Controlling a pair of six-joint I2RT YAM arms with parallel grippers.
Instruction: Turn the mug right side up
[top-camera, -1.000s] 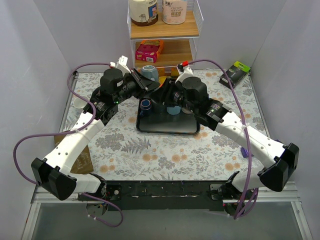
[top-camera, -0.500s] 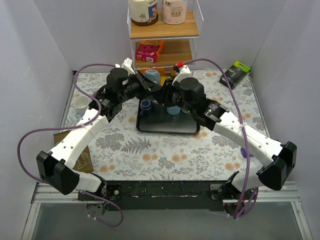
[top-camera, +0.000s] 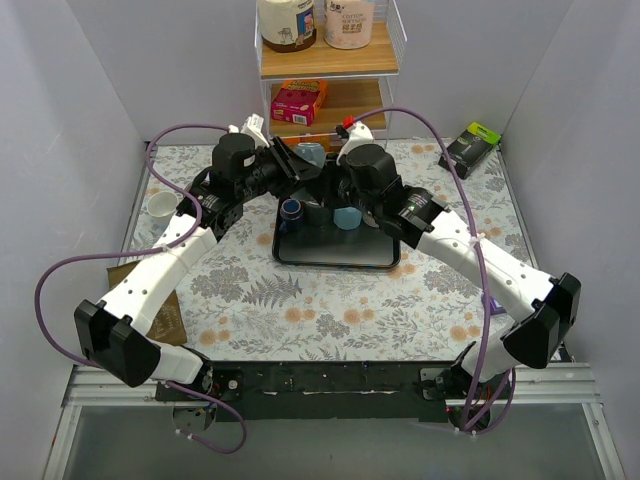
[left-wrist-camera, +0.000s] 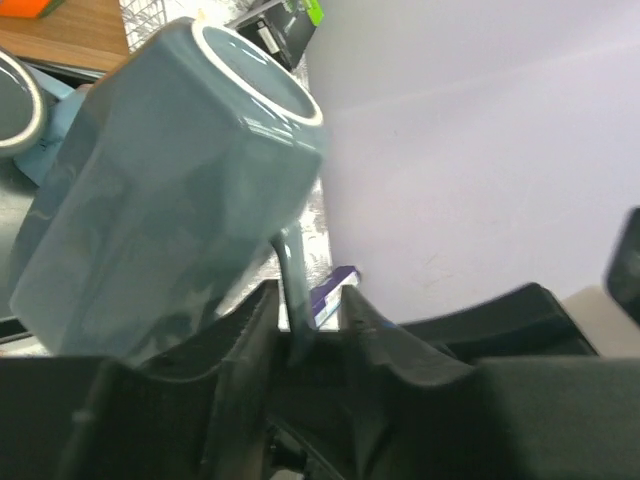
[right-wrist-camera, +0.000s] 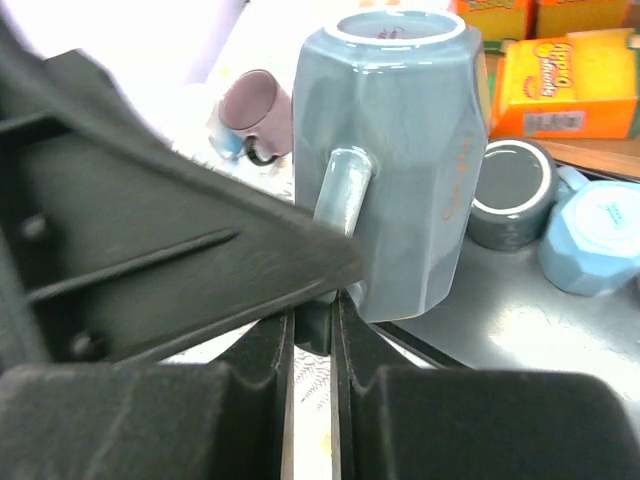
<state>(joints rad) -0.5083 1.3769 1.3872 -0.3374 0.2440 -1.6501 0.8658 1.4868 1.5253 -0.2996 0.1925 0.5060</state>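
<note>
A blue-grey faceted mug (top-camera: 308, 153) hangs in the air behind the black tray (top-camera: 335, 255), between both grippers. My left gripper (top-camera: 293, 167) is opening around its handle (left-wrist-camera: 292, 270), which runs down between the fingers in the left wrist view; the mug body (left-wrist-camera: 170, 190) lies tilted there. My right gripper (top-camera: 330, 178) meets it from the right. In the right wrist view the mug (right-wrist-camera: 400, 150) stands with its white-ringed end up, and my right gripper (right-wrist-camera: 312, 330) has its jaws nearly together on the handle's lower end. The left finger (right-wrist-camera: 180, 260) lies beside it.
On the tray sit a small dark blue cup (top-camera: 291, 209) and a light blue cup (top-camera: 347, 218). A wooden shelf (top-camera: 330, 62) with boxes and jars stands behind. A white cup (top-camera: 160, 205) is at the left, a black-green box (top-camera: 472, 147) at the back right.
My right gripper has closed on the mug's handle. My left gripper has begun to open.
</note>
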